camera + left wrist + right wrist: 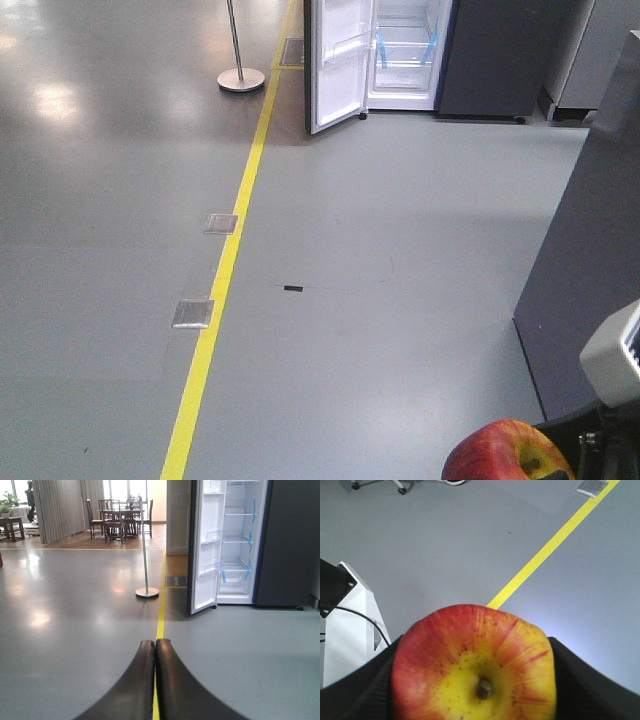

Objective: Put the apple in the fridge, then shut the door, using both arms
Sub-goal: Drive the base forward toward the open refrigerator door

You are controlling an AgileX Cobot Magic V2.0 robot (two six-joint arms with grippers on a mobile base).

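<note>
Up in my right claw [475, 685] the apple [474, 655] is pinched tight; my left claw [155, 647] is pressed together, empty; far across the floor [400, 300], the fridge [237, 545] stands, door [205, 550] wide open.

Frame bottom cuts off apple [475, 665] underside; apple hides most of right end effector [475, 695] fingers [592, 685]. Frame top cuts off fridge [405, 50], door [338, 65] upper parts.
</note>
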